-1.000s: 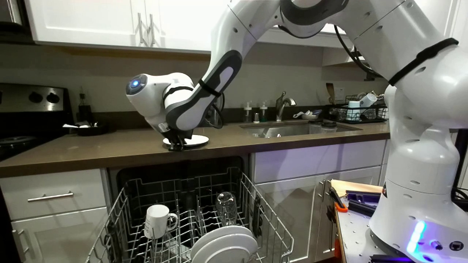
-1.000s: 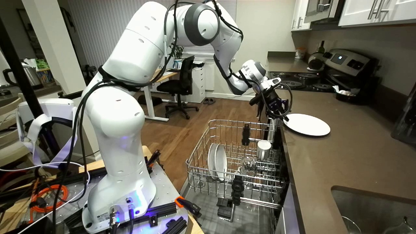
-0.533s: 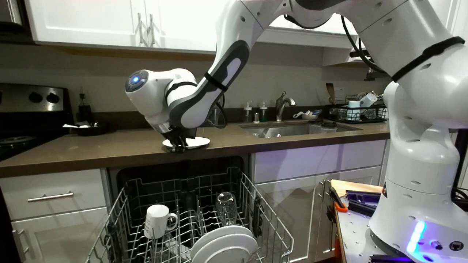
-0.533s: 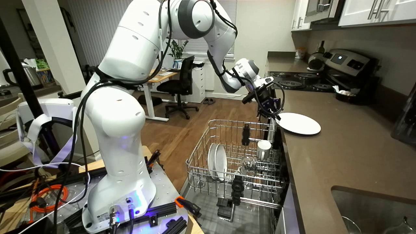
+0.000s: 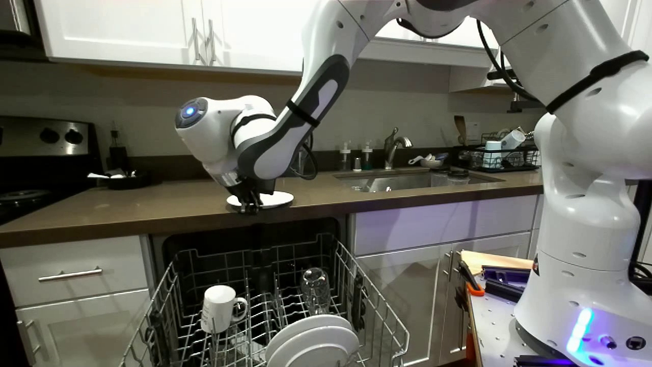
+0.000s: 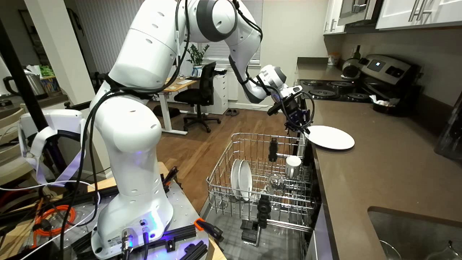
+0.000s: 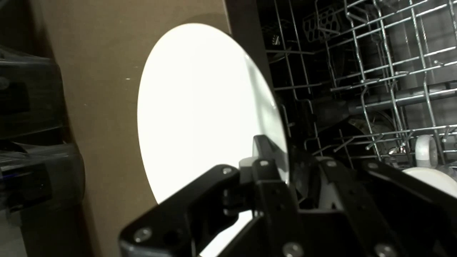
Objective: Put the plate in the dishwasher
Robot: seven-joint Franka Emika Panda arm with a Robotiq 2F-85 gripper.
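One brown countertop (image 6: 386, 177) occupies the right side of the frame in an exterior view. A white Panda arm (image 6: 126, 133) stands at the left of the same frame, its wrist end beside the counter's front edge. A black-and-steel range (image 6: 339, 88) sits at upper right. The dishwasher (image 5: 305, 232) is open at bottom centre of the frame in an exterior view, below the counter, with its wire rack (image 5: 374, 290) extended.

The white dinner plate (image 7: 200, 107) is at the counter, in the centre of the wrist view; part of its rim projects past the counter's front edge. Contact between its underside and the counter cannot be determined. Two racked plates (image 6: 245, 179) stand on edge, side by side, at lower centre in an exterior view. The black gripper (image 7: 285, 159) is clenched on the rim of the dinner plate, one jaw over the upper face, the opposite one largely obscured.

A white handled mug (image 5: 216, 308) occupies the rack's left half, lower left of centre. A clear glass (image 5: 316, 290) stands in the right half, just above the racked plates in the frame.
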